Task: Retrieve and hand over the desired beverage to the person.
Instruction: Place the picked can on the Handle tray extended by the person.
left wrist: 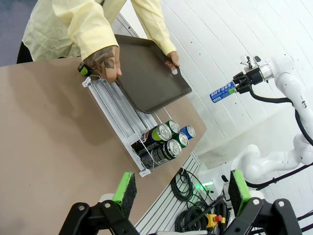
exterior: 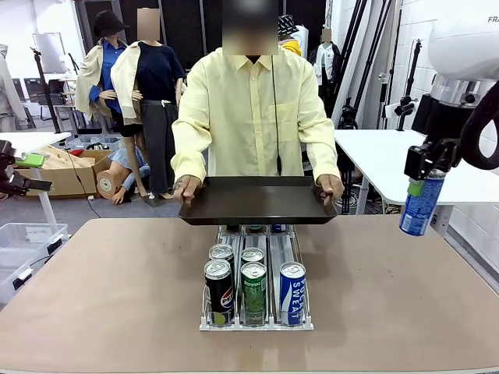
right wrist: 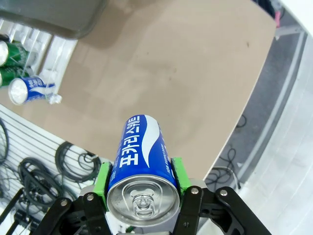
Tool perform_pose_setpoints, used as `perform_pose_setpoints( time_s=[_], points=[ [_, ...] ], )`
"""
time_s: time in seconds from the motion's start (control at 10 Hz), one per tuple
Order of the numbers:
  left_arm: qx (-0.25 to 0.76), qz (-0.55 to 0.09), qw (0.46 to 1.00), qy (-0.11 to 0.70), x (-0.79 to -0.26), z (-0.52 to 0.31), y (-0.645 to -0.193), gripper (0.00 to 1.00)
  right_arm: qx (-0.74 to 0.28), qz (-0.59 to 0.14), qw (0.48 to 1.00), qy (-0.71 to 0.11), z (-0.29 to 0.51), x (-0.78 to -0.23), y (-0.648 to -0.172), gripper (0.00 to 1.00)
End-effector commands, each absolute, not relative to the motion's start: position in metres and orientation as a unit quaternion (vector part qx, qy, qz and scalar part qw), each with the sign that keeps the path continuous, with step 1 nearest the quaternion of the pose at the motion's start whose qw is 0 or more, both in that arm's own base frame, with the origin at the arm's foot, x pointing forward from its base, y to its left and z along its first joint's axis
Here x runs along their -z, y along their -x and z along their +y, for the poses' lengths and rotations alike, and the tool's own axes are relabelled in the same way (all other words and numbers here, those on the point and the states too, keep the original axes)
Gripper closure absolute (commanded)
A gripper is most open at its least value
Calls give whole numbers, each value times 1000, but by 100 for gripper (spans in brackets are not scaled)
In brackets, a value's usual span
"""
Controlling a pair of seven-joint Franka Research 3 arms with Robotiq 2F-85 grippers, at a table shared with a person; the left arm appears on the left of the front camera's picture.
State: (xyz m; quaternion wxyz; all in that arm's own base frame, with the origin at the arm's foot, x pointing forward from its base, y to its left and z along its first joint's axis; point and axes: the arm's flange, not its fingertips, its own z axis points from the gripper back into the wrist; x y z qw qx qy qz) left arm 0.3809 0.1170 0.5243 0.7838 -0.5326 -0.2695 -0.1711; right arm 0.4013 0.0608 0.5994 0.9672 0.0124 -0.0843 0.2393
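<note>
While the person (exterior: 249, 117) held a tray (exterior: 257, 204), right end effector (exterior: 426, 178) clamped a blue can (exterior: 421, 206); left end effector (left wrist: 182, 188) gaped empty.

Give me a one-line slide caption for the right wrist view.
Right hand grips a blue can above the brown table, can rack at upper left.

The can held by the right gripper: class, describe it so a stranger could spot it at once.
Look at the brown table's right side, where the right gripper hangs. It grips a blue-and-white can; unlike the cans in the rack, this one is in the air.
</note>
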Motion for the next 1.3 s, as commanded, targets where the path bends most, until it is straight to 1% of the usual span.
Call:
perform_pose_setpoints(
  time_s=[0.0,0.3,0.7,1.1,1.2],
  points=[
    [170,-276,776,541,-526,118,-381,0,-250,-111,962,-20,76,-607,-414,100],
    [170,-276,776,541,-526,118,-381,0,-275,-107,955,-13,116,-619,-450,100],
    [170,-276,776,541,-526,118,-381,0,-327,-88,941,-6,181,-637,-482,100],
    [170,-276,776,541,-526,118,-381,0,-366,-58,929,5,247,-630,-515,100],
    [170,-276,776,541,-526,118,-381,0,-368,-61,928,6,261,-626,-521,100]
  ],
)
